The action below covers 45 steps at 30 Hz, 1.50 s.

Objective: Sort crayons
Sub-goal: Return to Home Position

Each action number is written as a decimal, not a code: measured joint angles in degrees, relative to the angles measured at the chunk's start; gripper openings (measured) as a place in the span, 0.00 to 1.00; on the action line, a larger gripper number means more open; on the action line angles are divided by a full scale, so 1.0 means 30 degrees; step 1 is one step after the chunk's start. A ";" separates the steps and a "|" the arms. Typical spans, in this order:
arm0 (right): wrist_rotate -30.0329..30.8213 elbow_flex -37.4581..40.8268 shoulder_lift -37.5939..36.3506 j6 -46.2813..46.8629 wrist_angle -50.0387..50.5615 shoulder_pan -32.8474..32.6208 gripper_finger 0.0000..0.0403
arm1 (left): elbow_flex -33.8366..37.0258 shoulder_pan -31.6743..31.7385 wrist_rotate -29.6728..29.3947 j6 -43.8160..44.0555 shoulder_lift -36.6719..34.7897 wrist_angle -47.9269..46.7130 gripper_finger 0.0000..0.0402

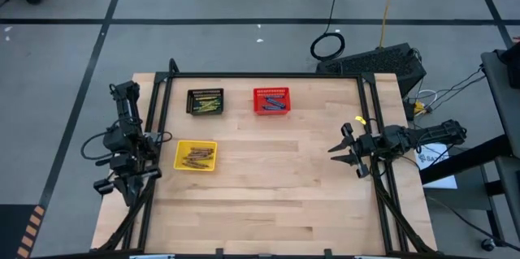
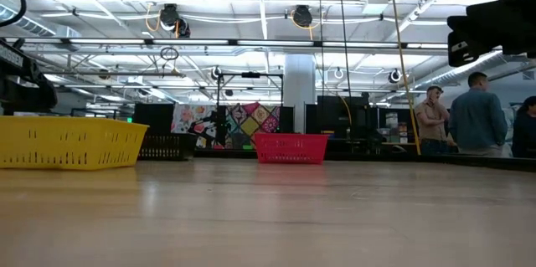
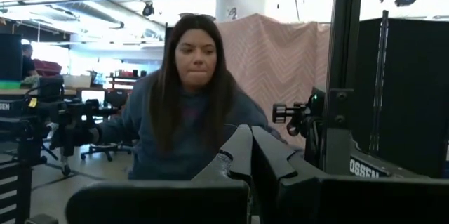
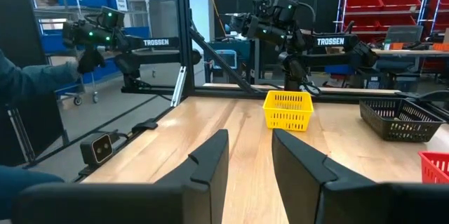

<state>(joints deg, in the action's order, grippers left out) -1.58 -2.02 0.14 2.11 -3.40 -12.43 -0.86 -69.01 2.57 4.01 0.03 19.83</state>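
Table (image 1: 284, 194): crayons (image 1: 196, 157) lengthwise in baskets (image 1: 271, 90)

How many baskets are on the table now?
3: black basket at the far side, red basket to its right, yellow basket nearer than the black one. None seems hidden.

you see the blue crayons (image 1: 272, 104) lying flat in the red basket (image 1: 271, 90). left of that red basket, the yellow-green crayons (image 1: 207, 105) fill the black basket (image 1: 205, 92). the brown-orange crayons (image 1: 195, 157) lie piled in the yellow basket (image 1: 196, 142), farther left and nearer the arms.
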 joint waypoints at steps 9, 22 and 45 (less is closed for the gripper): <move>0.0025 0.0015 -0.0007 0.0379 0.1274 0.0000 0.24 | 0.0000 0.0000 0.0066 0.0000 0.0000 0.0052 0.00; 0.0022 0.0015 0.0248 -0.0519 0.1571 0.0000 0.24 | 0.0000 0.0002 0.0066 0.0015 0.0000 0.0055 0.00; 0.0007 0.0031 0.0167 -0.0424 0.1617 -0.0007 0.24 | 0.0153 0.0007 0.0022 0.0022 -0.0007 -0.6091 0.00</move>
<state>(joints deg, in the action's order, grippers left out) -1.56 -1.93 0.64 0.84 1.45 -12.45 -0.40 -68.99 2.63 4.08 0.01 1.56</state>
